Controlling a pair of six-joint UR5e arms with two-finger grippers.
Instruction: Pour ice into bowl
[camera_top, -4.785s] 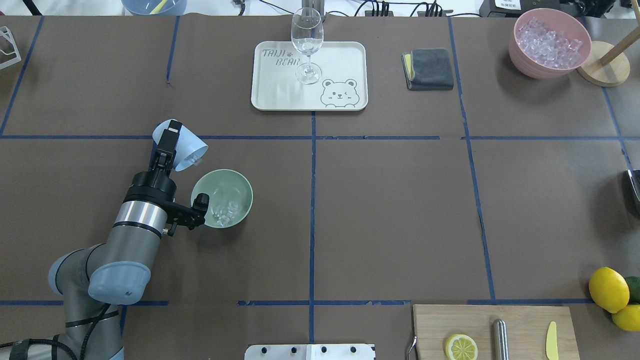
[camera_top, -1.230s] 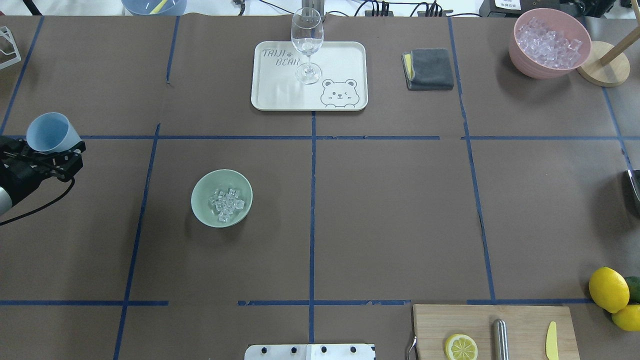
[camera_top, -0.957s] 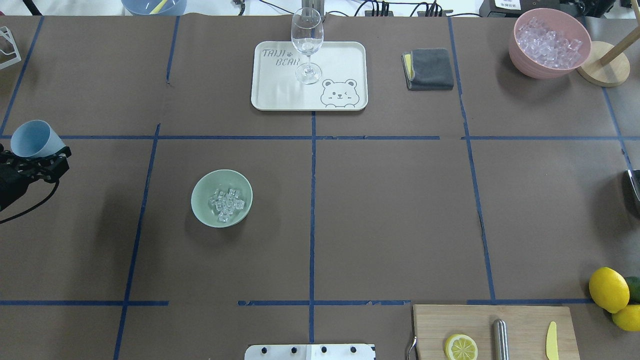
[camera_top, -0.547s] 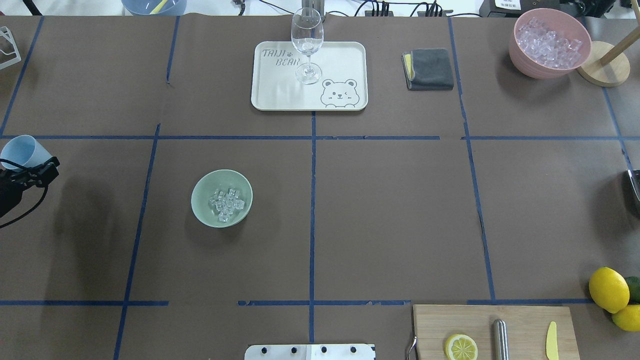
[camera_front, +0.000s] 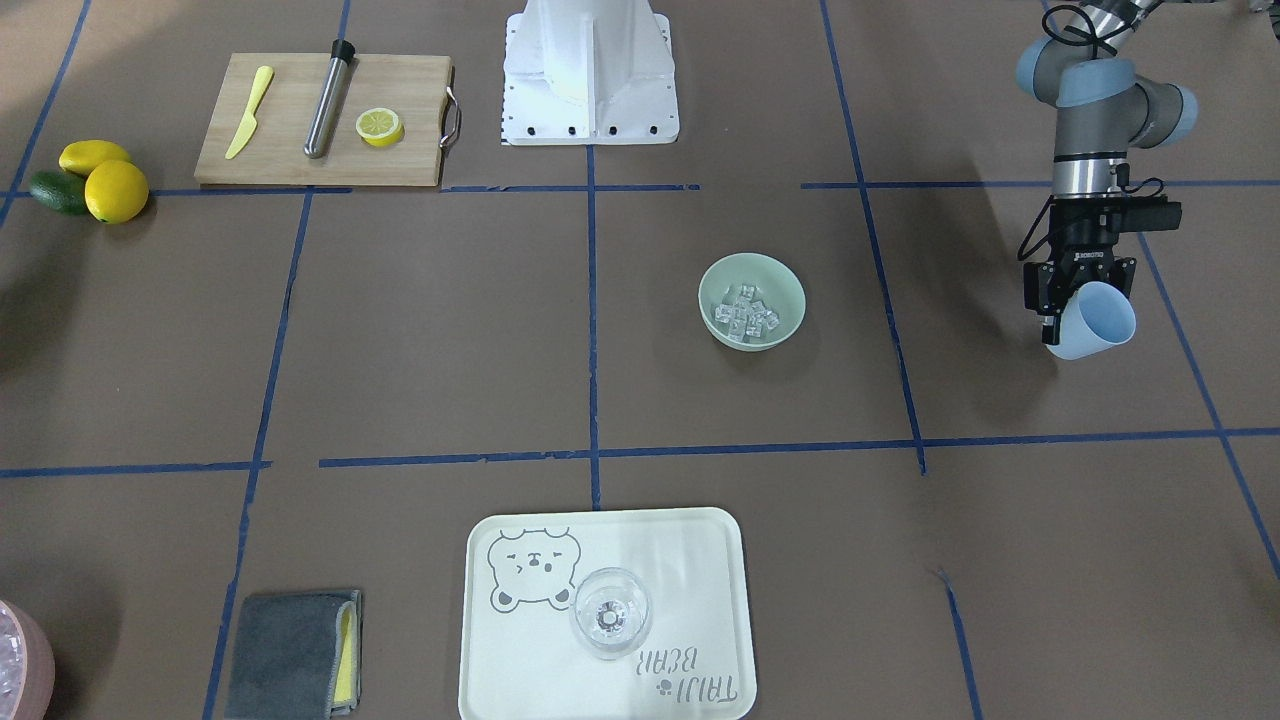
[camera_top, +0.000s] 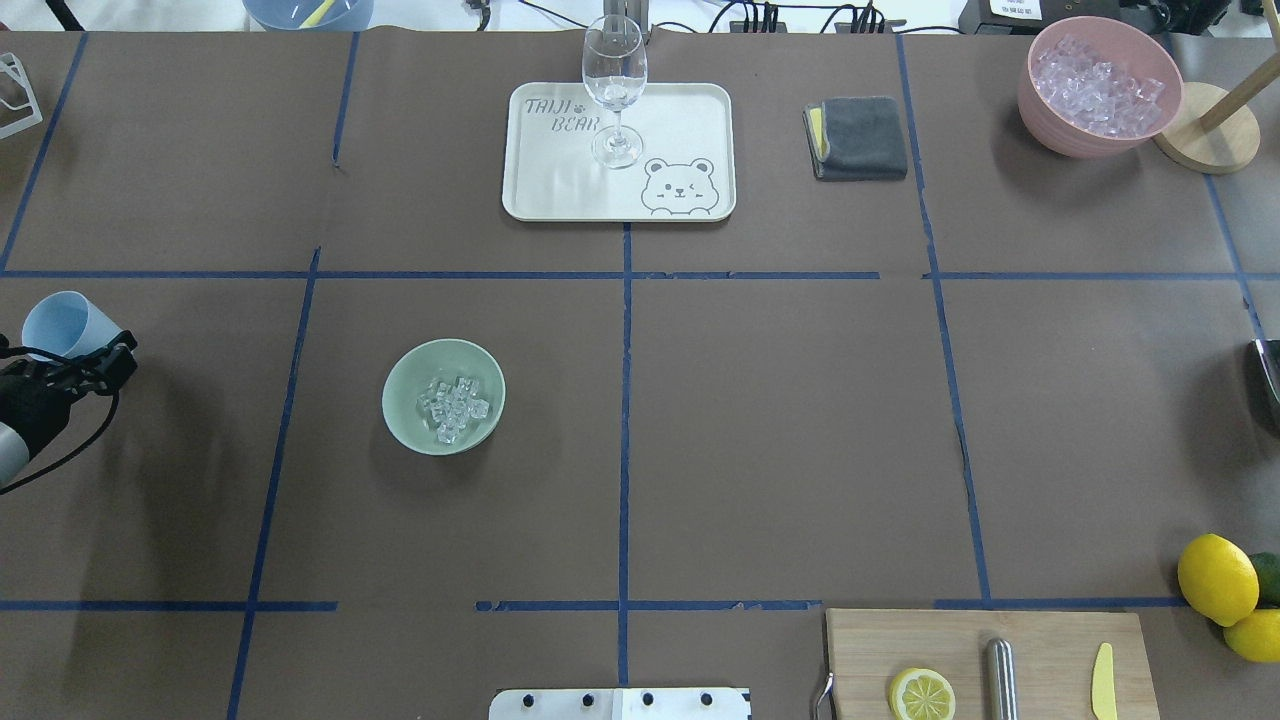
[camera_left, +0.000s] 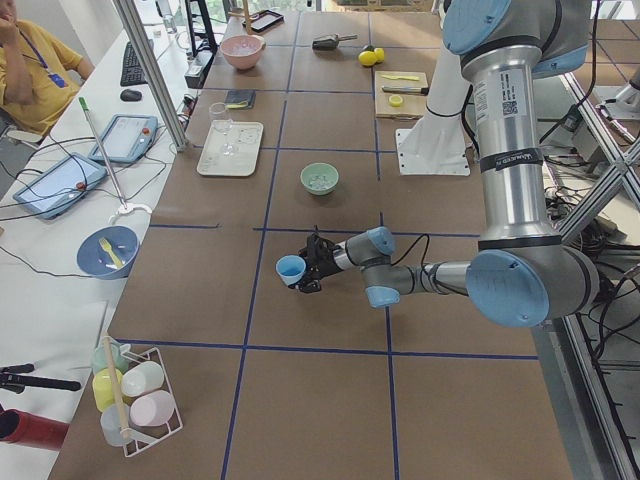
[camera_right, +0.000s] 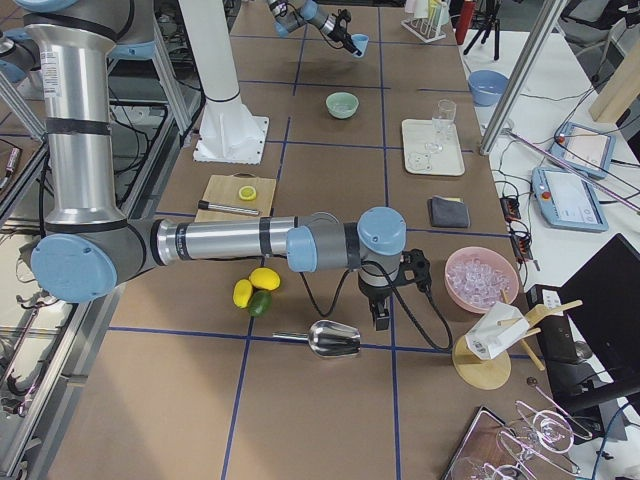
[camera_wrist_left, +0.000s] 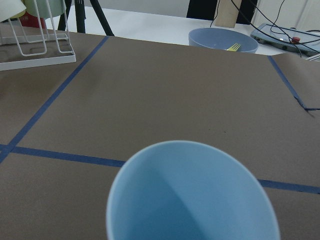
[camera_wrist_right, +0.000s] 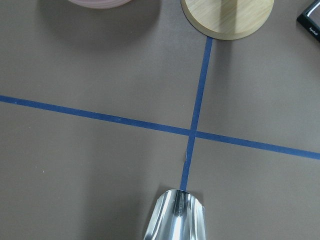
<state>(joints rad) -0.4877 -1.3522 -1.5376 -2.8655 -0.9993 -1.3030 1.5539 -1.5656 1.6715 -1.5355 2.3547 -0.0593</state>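
The pale mint-green bowl (camera_top: 400, 385) stands left of the table's centre and holds a small heap of clear ice cubes (camera_top: 453, 408); both also show in the front view, bowl (camera_front: 715, 285) and ice (camera_front: 745, 315). My left gripper (camera_top: 80, 347) is shut on a light blue cup (camera_top: 60, 322) at the far left, well apart from the bowl. The left wrist view shows the cup (camera_wrist_left: 192, 195) empty. My right arm's gripper (camera_right: 382, 318) hangs by a metal scoop (camera_right: 335, 340); it is open.
A white tray (camera_top: 680, 120) with a wine glass (camera_top: 613, 80) sits at the far middle. There is a grey cloth (camera_top: 857, 137), a pink bowl of ice (camera_top: 1100, 85), a cutting board (camera_top: 1040, 650) and lemons (camera_top: 1217, 578). A blue bowl (camera_wrist_left: 222, 40) and a rack (camera_wrist_left: 35, 30) lie beyond the cup.
The left arm has carried the cup from beside the bowl out to the far left, then a little nearer the robot. The ice now lies in the bowl.
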